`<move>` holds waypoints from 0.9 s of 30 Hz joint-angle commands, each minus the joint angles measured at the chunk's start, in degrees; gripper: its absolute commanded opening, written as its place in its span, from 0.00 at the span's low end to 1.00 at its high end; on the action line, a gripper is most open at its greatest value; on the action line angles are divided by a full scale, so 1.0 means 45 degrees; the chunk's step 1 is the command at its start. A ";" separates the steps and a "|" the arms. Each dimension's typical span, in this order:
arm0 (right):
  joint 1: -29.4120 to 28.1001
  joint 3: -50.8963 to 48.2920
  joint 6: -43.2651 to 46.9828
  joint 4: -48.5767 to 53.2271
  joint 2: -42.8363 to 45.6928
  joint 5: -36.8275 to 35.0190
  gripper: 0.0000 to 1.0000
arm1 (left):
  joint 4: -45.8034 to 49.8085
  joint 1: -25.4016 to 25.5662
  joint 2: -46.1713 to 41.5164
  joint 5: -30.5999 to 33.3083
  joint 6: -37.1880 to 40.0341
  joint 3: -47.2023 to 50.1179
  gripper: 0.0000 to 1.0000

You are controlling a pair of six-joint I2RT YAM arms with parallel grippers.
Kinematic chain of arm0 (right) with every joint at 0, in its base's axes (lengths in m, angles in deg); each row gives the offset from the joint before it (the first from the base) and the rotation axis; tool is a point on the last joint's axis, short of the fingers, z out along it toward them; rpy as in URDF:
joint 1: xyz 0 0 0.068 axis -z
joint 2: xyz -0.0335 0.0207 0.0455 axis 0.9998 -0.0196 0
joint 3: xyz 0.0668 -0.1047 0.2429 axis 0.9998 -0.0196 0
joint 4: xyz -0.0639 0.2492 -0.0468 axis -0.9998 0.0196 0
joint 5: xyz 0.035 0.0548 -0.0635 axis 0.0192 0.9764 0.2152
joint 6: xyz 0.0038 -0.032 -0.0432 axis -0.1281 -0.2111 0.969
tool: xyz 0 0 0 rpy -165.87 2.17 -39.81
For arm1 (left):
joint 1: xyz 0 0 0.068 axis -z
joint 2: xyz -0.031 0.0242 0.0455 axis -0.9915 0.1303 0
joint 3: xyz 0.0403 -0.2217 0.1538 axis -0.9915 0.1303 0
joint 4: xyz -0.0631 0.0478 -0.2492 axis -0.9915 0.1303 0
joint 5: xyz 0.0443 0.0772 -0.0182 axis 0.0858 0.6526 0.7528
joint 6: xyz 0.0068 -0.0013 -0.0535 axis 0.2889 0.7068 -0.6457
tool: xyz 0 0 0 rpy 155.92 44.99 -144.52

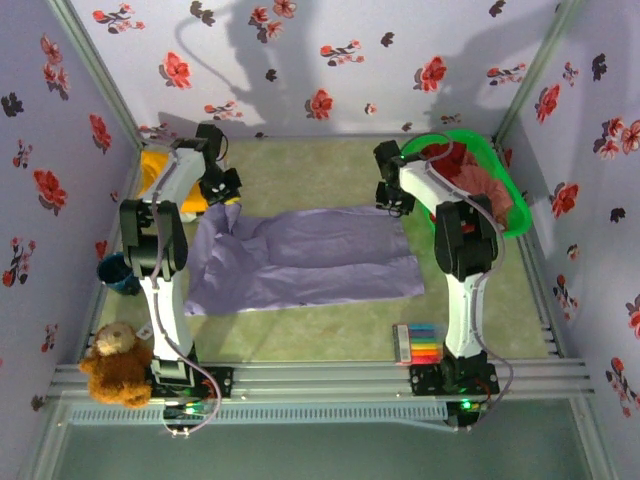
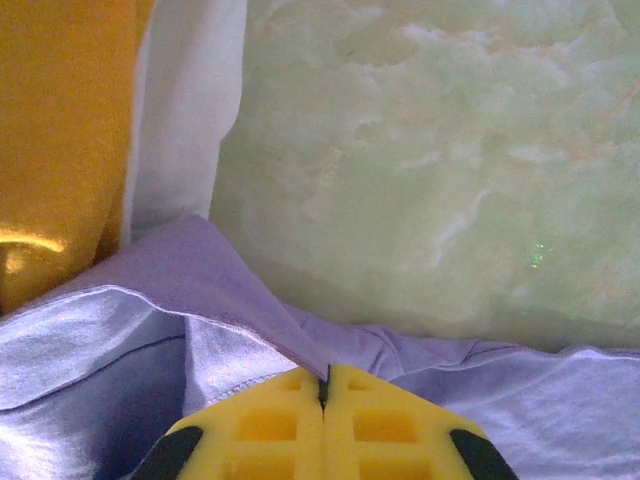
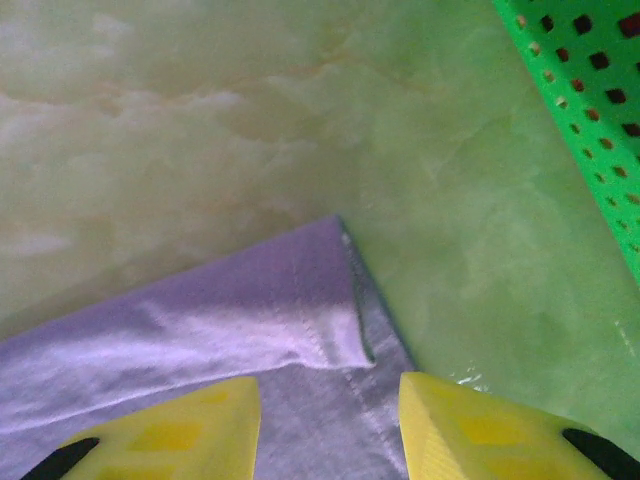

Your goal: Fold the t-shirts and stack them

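Left claw (image 2: 323, 375) pinching lavender t-shirt (image 1: 310, 260), yellow t-shirt (image 2: 50, 140) cut off

My pale green marbled tabletop (image 1: 300, 320) bears a spread lavender cloth t-shirt (image 1: 310, 255), a green plastic basket (image 3: 580, 80), perhaps boxed markers (image 1: 417, 343).

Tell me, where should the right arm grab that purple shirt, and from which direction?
The purple t-shirt lies flat on the table, so only an edge can be pinched. Its far right corner looks best, taken from straight above: the stitched hem doubles over there, giving thicker cloth. The right end effector hangs open over it.
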 commanded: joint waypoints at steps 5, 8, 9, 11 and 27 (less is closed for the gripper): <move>-0.0033 -0.0044 0.0597 -0.0453 -0.0285 -0.0953 0.39 | 0.0546 0.0055 -0.0672 -0.0194 -0.0112 -0.0526 0.00; -0.0029 -0.0245 0.0683 -0.0899 -0.0303 -0.1011 0.39 | 0.0578 0.0055 -0.0670 -0.0194 -0.0149 -0.0683 0.00; -0.0040 -0.0320 0.0769 -0.1089 -0.0300 -0.0958 0.39 | 0.0591 0.0055 -0.0656 -0.0214 -0.0161 -0.0718 0.00; -0.0015 -0.0351 0.0785 -0.1249 -0.0364 -0.0886 0.38 | 0.0639 0.0046 -0.0636 -0.0251 -0.0171 -0.0786 0.00; -0.0011 -0.0546 0.0845 -0.1370 -0.0714 -0.0335 0.24 | 0.0874 -0.0003 -0.0751 -0.0348 -0.0070 -0.0922 0.00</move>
